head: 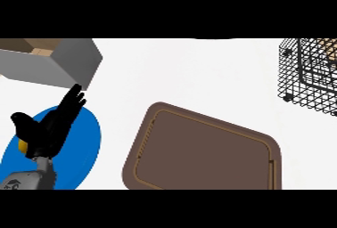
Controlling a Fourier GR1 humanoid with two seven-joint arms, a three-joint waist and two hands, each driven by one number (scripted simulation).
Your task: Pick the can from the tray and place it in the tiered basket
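A brown tray point(204, 149) lies bare mid-bench; no can shows anywhere. The wire basket point(309, 73) stands far right. The left hand point(49, 127) rests over a blue plate point(82, 147), fingers straight and spread. The right hand is unseen. Likely the placing step; the can's place cannot be told.

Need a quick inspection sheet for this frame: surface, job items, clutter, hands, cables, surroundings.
Surface: white counter, lit evenly.
Job's things: brown tray in the middle, nothing seen on it; can not visible; black wire tiered basket at upper right, cut by the edge, something tan inside, unclear what.
Clutter: blue plate at lower left with a small yellow item mostly hidden; grey box with tan interior at upper left.
Hands: left robot hand open, fingers straight, over the blue plate; right robot hand not in view.
Cables: nothing seen.
Surroundings: nothing seen beyond the counter.
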